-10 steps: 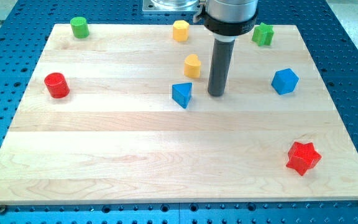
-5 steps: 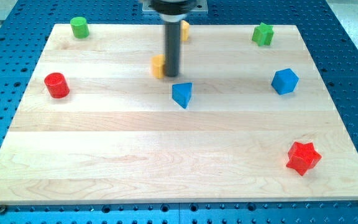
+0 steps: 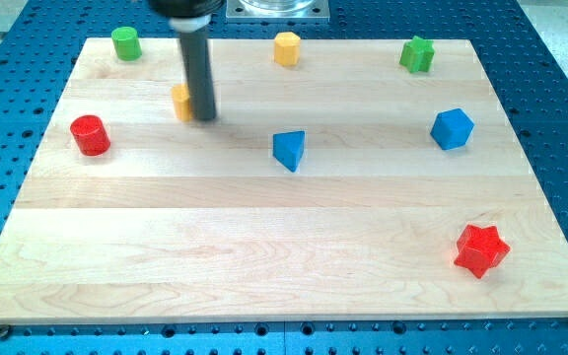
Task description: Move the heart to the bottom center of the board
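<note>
The yellow heart block lies in the upper left part of the wooden board, partly hidden behind my rod. My tip touches the board right against the heart's right side. The heart is to the right of the red cylinder and below the green cylinder. The blue triangular block lies to the lower right of my tip, apart from it.
A yellow hexagon block sits at the top middle. A green star block is at the top right, a blue cube-like block on the right, and a red star block at the bottom right.
My rod has swept from the board's middle to the view's left, and the yellow heart has slid leftward ahead of it. The other blocks have not moved.
</note>
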You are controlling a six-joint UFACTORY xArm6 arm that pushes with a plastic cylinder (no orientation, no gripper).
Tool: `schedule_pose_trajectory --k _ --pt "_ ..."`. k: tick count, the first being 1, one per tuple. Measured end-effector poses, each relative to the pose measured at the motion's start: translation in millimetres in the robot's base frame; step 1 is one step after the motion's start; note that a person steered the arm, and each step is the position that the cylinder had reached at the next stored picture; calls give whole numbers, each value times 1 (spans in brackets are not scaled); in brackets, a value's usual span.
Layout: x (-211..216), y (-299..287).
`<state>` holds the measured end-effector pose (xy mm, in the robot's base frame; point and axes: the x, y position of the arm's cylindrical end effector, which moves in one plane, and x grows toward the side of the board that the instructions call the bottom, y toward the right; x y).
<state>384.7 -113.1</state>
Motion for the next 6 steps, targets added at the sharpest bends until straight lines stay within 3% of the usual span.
schedule_pose_trajectory --k 1,2,3,4,5,6 --pt "-1 17" --pt "-47 53" --pt "-100 -8" --pt "-28 -47" --pt "53 -13" --pt "33 -79"
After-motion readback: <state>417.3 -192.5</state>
